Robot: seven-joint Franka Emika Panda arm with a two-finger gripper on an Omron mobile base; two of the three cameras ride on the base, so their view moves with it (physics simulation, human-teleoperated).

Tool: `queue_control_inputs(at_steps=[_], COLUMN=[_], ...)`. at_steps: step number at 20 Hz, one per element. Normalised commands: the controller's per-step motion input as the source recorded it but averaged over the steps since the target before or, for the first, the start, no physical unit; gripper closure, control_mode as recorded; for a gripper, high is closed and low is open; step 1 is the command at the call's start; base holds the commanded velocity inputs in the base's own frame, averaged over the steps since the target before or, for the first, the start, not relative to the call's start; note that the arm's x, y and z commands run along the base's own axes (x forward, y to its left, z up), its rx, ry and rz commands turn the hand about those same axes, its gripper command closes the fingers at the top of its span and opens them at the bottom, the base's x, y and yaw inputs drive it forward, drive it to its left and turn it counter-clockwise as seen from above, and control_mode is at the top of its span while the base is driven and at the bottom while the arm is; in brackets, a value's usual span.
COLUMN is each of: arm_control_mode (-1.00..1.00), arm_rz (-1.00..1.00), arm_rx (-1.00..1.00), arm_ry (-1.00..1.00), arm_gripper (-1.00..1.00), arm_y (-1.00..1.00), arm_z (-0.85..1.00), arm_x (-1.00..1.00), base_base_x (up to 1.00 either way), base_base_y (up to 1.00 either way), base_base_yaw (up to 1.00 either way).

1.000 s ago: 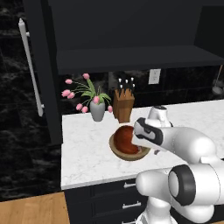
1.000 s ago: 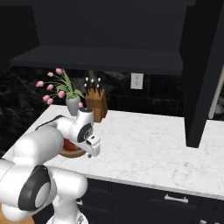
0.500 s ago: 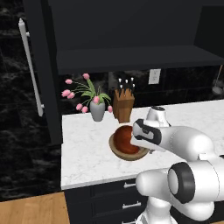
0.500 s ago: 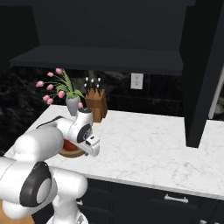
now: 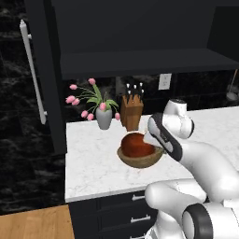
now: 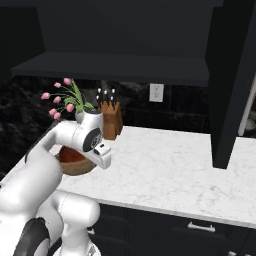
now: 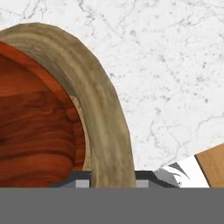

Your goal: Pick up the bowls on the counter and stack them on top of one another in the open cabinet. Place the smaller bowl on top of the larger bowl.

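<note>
On the marble counter (image 5: pixel 93 163) the small glossy reddish-brown bowl (image 5: pixel 137 144) sits inside the wide tan wooden bowl (image 5: pixel 139 160). My gripper (image 5: pixel 158 150) is at the wooden bowl's right rim. In the hand view that thick rim (image 7: pixel 103 113) runs down between my two fingertips, and the gripper (image 7: pixel 113 177) is shut on it, with the red bowl (image 7: pixel 35 127) just inside. From the right base view my hand (image 6: pixel 97 145) covers part of the wooden bowl (image 6: pixel 75 164). The open cabinet's shelf (image 5: pixel 140 63) hangs above, its door (image 5: pixel 44 74) swung out at the left.
A grey vase of pink tulips (image 5: pixel 103 116) and a wooden knife block (image 5: pixel 132 112) stand right behind the bowls against the black wall. Another cabinet door (image 6: pixel 232 75) hangs down at the right. Dark drawers (image 6: pixel 200 227) lie under the counter edge.
My hand has edged up slightly and the two nested bowls seem to have risen a little with it. The rest stands as before.
</note>
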Motion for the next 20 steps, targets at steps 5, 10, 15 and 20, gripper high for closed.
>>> queue_control_inputs(at_steps=[5,10,15,20], arm_control_mode=[-1.0,-1.0,-1.0,-1.0], arm_rz=[-0.07,-0.13,-0.15,-0.11], arm_rx=[0.05,0.1,0.01,0.08], arm_ry=[-0.28,-0.32,-0.34,-0.26], arm_gripper=[1.0,1.0,1.0,1.0], arm_y=[-0.04,-0.09,-0.07,-0.18], arm_z=[1.0,1.0,1.0,1.0], arm_x=[-0.76,-0.56,-0.22,-0.03], base_base_x=[0.0,0.0,0.0,0.0], base_base_y=[0.0,0.0,0.0,0.0], base_base_yaw=[0.0,0.0,0.0,0.0])
